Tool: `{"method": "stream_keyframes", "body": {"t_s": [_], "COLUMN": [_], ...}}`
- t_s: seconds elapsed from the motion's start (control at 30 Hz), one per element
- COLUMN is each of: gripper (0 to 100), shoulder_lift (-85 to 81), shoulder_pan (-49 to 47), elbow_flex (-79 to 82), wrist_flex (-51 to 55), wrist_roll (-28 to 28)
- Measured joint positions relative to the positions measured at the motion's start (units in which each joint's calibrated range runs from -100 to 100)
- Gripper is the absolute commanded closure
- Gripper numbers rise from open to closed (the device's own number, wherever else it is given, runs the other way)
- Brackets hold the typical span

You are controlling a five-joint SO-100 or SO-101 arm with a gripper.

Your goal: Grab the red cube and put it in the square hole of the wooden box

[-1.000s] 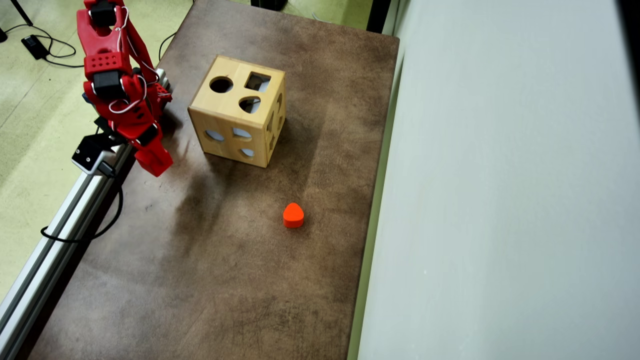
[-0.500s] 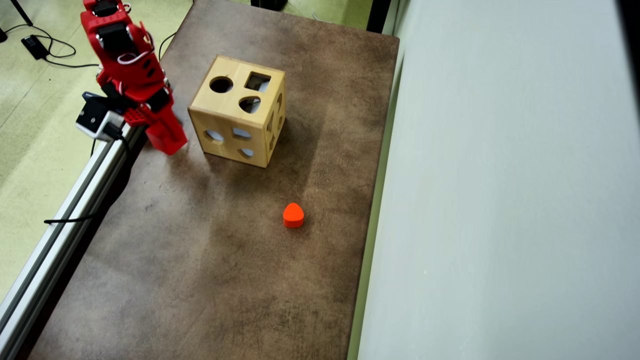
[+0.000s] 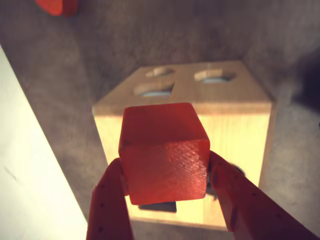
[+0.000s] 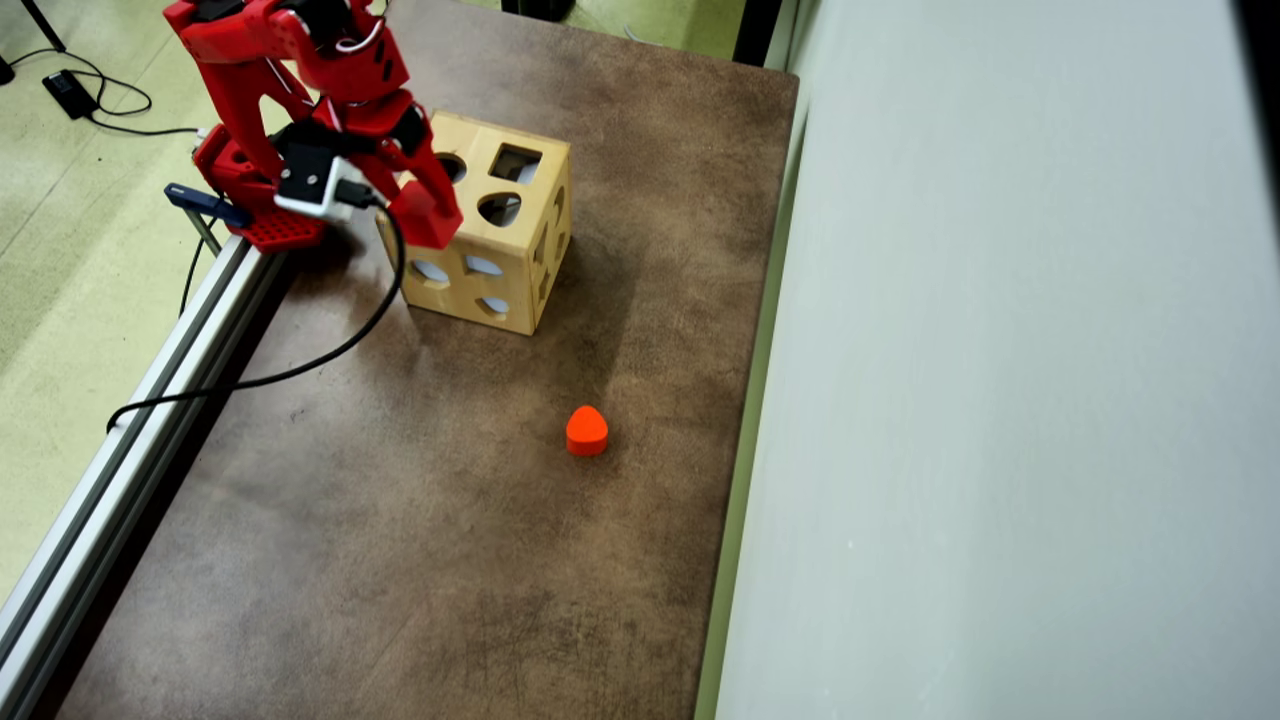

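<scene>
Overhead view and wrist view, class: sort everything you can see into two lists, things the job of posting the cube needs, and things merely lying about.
Needed for the job:
- red cube, clamped between the gripper's jaws
- wooden box
- square hole in the box's top face

Merely lying about:
- orange heart-like block, alone on the table
- black cable
- metal rail along the table edge

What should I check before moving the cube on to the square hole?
1. Grip: red cube clamped between the gripper fingers: ok.
2. Cube above the wooden box top: ok.
3. Cube over the square hole: not ok; gripper hangs near the box's left front edge in the overhead view.
4. Square hole unobstructed: ok.
5. Cube faces squared to the hole: cannot tell.
6. Orange heart block clear of the path: ok.
</scene>
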Motion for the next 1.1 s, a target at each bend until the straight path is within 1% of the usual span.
{"method": "stream_keyframes", "body": {"t_s": [0.4,0.57,0.73,0.93,1.1], "gripper": [98,98,98,98,98], "shoulder_lift": [-0.08,-0.08,2.97,8.39,10.00], "shoulder_pan": [-9.70,-12.22,-12.43,-12.43,-12.50], "elbow_flex": [-0.18,-0.36,-0.81,-9.12,-12.73], "wrist_flex": [0.00,0.00,0.00,0.00,0.00], "wrist_roll": [-6.94,-7.37,-7.37,-7.57,-9.43]}}
